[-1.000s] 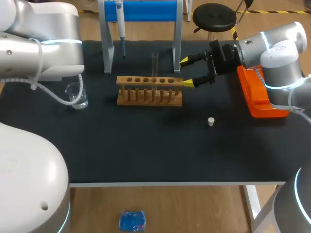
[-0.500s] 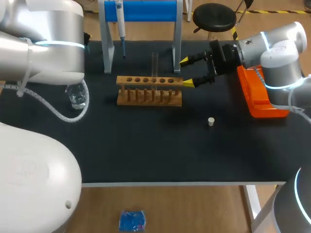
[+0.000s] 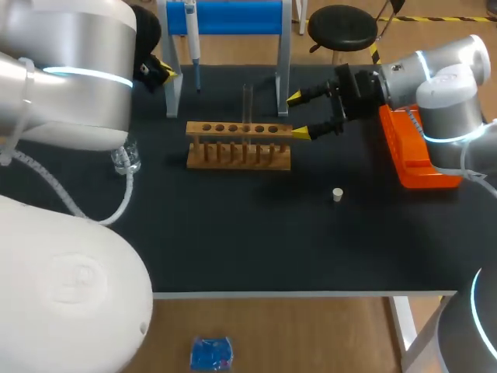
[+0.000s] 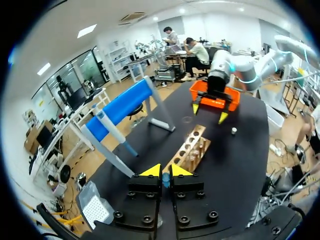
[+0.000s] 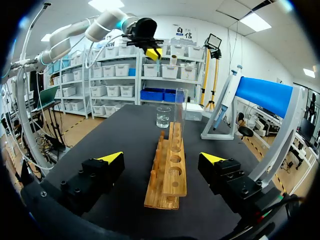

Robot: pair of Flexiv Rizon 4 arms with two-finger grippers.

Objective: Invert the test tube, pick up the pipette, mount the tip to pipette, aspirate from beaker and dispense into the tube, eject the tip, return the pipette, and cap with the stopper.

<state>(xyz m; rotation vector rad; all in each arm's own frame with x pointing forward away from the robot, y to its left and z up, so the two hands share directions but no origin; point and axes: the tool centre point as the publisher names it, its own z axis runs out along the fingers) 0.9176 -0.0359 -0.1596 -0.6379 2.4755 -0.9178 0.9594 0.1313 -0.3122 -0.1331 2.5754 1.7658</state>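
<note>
Head view: the clear glass test tube (image 3: 248, 105) stands upright in the brown wooden rack (image 3: 238, 144). The blue-and-white pipette (image 3: 192, 39) hangs on its blue stand (image 3: 233, 17), so pickup and all later steps appear outstanding.

Left wrist view: the left gripper (image 4: 162, 171) is almost closed on a small object.

Right wrist view: the right gripper (image 5: 162, 157) is wide open, straddling the rack and gripping nothing.

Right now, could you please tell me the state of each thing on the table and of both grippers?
Clear glass test tube: upright in the wooden rack, uncapped.
Blue-and-white pipette: hanging on the blue stand, not held.
Small glass beaker: upright on the table.
Small white stopper: loose on the table, apart from the tube.
Left gripper: almost shut on a small object, near the stand.
Right gripper: open, fingers either side of the rack's end.
</note>
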